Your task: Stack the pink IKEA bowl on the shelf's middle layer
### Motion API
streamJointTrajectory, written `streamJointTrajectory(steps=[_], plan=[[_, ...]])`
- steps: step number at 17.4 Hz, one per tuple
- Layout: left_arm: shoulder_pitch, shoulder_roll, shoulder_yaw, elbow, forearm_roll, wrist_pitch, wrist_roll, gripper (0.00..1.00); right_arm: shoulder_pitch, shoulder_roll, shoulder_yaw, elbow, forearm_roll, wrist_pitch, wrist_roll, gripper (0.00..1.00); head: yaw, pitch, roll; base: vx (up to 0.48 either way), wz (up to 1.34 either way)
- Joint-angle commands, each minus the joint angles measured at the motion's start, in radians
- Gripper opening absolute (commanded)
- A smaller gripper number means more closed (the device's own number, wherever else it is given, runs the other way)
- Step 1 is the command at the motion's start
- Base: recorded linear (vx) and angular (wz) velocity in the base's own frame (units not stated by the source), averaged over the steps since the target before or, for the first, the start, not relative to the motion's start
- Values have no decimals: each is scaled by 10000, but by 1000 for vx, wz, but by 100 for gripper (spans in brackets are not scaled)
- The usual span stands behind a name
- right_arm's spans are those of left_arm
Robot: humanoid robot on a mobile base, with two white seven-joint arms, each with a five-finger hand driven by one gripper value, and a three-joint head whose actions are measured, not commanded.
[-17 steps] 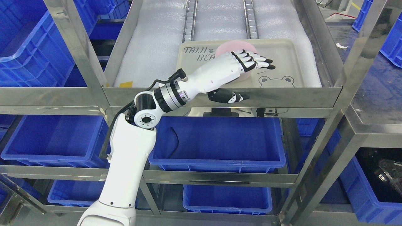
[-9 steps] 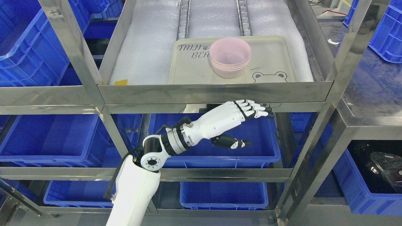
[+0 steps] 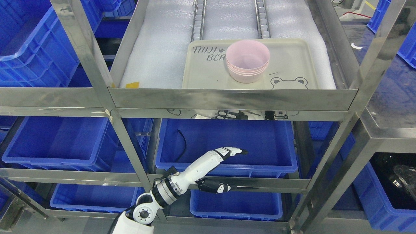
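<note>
Pink bowl stack (image 3: 247, 61) sits nested on the beige bear-print tray (image 3: 292, 65), centre-far on the foam-lined steel shelf (image 3: 162, 58); looks like thin rigid plastic w/ smooth matte walls, round and tapered, so prob light, a bit slippery, not fragile, and best pinched at the top rim or cupped round the sidewall. Left hand (image 3: 224, 155) hangs low, near-left, in front of the blue plastic bin (image 3: 260, 143) one tier down, well apart from the bowls, fingers straight and spread w/ thumb out, holding nothing. Right arm not in view
</note>
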Motion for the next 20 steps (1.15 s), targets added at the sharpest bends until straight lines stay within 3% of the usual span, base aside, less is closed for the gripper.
streamJointTrajectory(steps=[1, 4, 7, 8, 12, 20], plan=[[582, 174, 1098, 1965, 1845, 7, 1148, 91, 32, -175, 0, -175, 0, -7, 1, 100, 0, 0, 0, 19, 25], [551, 174, 716, 1460, 2998, 1413, 3491, 91, 47, -175, 0, -175, 0, -7, 1, 100, 0, 0, 0, 10, 8], [505, 174, 119, 542, 3047, 2686, 5888, 95, 32, -175, 0, -175, 0, -7, 1, 100, 0, 0, 0, 0, 0], [536, 174, -248, 280, 3047, 2934, 5939, 100, 32, -175, 0, -175, 0, -7, 1, 100, 0, 0, 0, 0, 0], [643, 174, -1830, 200, 3506, 3090, 5924, 100, 47, -175, 0, -175, 0, -7, 1, 100, 0, 0, 0, 0, 0], [950, 174, -1909, -168, 3952, 3519, 5848, 100, 32, -175, 0, -175, 0, -7, 1, 100, 0, 0, 0, 0, 0]])
